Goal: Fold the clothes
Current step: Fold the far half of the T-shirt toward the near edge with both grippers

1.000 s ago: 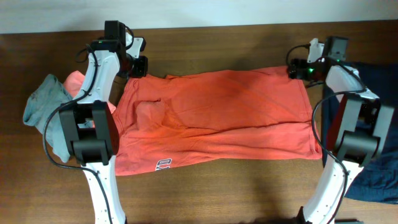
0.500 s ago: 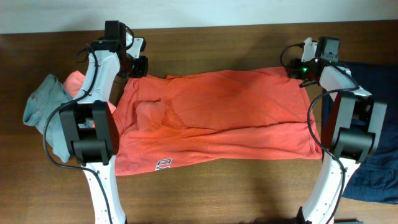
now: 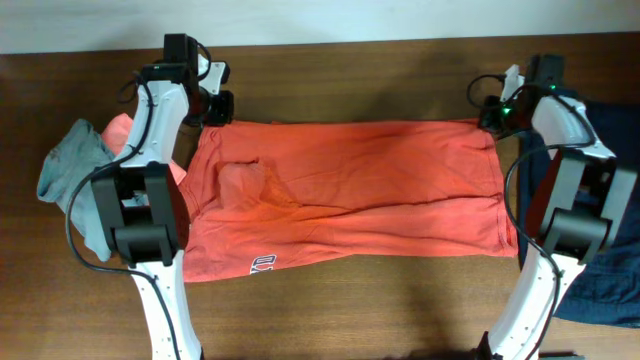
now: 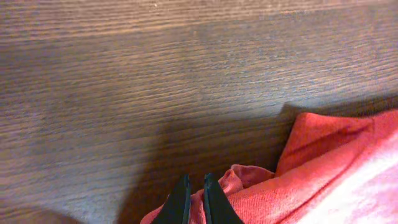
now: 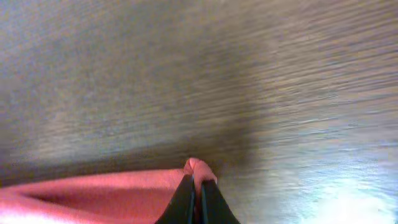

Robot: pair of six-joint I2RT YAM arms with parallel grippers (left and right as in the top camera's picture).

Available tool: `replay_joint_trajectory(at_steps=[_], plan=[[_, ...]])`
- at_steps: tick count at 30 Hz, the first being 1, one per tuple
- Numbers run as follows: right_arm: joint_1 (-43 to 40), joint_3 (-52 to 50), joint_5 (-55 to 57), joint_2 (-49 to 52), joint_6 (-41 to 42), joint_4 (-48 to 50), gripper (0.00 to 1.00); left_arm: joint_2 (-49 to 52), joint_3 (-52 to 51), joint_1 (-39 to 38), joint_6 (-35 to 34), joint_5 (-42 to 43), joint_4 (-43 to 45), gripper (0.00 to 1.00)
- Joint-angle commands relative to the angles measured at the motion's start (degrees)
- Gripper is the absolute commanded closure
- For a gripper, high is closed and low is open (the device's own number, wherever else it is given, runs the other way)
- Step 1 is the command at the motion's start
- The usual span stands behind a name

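A coral-orange T-shirt [image 3: 350, 190] lies spread across the wooden table, its far edge pulled straight between the two arms; white lettering [image 3: 262, 266] shows near its front left corner. My left gripper [image 3: 212, 112] is shut on the shirt's far left corner, and the left wrist view shows orange cloth [image 4: 261, 193] pinched between the dark fingers [image 4: 179, 198]. At the far right corner my right gripper [image 3: 490, 118] is shut on the fabric, a small orange fold [image 5: 196, 168] poking up between its fingertips [image 5: 185, 199].
A grey-teal garment [image 3: 72, 170] lies bunched at the left with another coral piece [image 3: 122, 132] beside it. Navy clothes [image 3: 610, 250] are piled at the right edge behind the right arm. Bare wood runs along the far side and the front of the table.
The right gripper has closed on the shirt's far right corner. The shirt's far edge, slack and curved before, is now drawn straight and taut. The left gripper kept its hold.
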Motion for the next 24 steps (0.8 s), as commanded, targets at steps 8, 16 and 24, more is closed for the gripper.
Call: replay_joint_trajectory(at_steps=[8, 16, 24], plan=[[-0.96, 13.81, 3.58, -3.37, 0.15, -18.49, 0.96, -10.19, 0.81, 0.37, -0.79, 0.48, -5.31, 1.0], [-0.96, 17.33, 9.84, -3.37, -2.71, -38.49, 0.96, -10.6, 0.81, 0.31, -1.18, -0.66, -19.78, 1.0], [-0.96, 17.27, 14.32, -3.34, -5.46, -49.48, 0.96, -10.6, 0.76, 0.31, -1.2, -4.15, -31.23, 1.0]])
